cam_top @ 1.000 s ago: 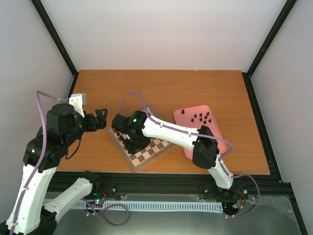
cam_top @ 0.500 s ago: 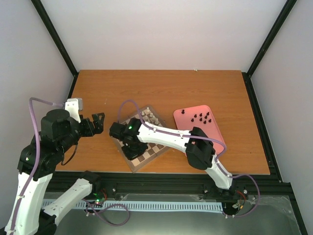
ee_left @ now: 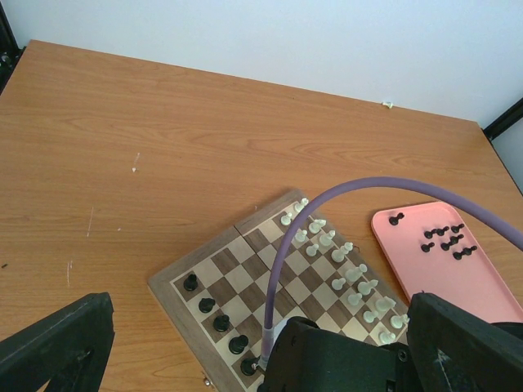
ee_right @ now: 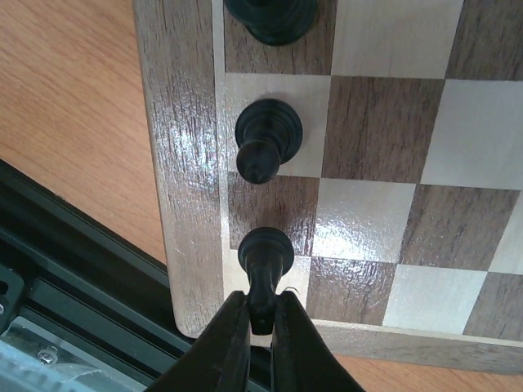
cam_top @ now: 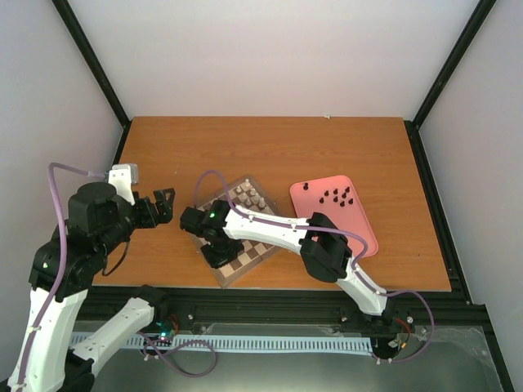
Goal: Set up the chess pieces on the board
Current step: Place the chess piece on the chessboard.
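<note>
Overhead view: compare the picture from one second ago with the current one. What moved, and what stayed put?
The right gripper, shut on a black piece, came down at the near corner of the board, uncovering the white pieces. The left arm drew back slightly, left gripper open. Board and pink tray did not move.

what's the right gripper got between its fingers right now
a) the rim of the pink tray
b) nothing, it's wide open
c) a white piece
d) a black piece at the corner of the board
d: in the right wrist view the right gripper is pinched shut on the top of a black chess piece at the corner of the board.
</note>
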Controlling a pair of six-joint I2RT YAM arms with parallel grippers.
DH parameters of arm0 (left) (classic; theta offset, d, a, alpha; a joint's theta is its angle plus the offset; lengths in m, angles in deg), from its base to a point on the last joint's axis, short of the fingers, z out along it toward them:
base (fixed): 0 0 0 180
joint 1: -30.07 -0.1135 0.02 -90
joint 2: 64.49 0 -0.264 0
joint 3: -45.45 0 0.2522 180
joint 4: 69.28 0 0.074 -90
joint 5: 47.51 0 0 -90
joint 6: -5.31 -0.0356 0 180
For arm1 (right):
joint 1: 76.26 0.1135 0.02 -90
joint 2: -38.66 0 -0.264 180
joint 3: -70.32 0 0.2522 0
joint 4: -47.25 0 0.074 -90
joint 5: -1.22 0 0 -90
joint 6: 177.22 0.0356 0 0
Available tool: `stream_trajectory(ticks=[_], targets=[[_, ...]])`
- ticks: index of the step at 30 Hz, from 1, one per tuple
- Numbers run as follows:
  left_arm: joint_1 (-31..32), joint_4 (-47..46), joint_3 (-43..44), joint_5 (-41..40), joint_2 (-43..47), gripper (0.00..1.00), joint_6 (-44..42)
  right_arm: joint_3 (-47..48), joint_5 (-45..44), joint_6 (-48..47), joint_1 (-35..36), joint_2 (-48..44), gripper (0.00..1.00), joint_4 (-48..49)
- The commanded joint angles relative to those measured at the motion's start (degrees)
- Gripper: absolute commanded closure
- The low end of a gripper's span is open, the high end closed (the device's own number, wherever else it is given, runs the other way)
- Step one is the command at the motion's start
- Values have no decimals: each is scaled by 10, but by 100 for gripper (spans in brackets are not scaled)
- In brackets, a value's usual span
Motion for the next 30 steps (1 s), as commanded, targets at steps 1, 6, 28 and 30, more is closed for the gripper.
stream_trajectory(ticks=[1, 6, 28, 30], targets=[[-2, 5, 15, 1, 5, 0, -15, 22, -8, 1, 5, 11, 90, -8], [-2, 5, 15, 1, 4, 0, -16, 34, -17, -2, 4, 20, 89, -16], [-2, 1, 1, 3, 3, 0, -19, 73, -20, -8, 3, -2, 65, -36], [-2, 1, 2, 3, 2, 0, -18, 86, -30, -7, 3, -13, 63, -51]])
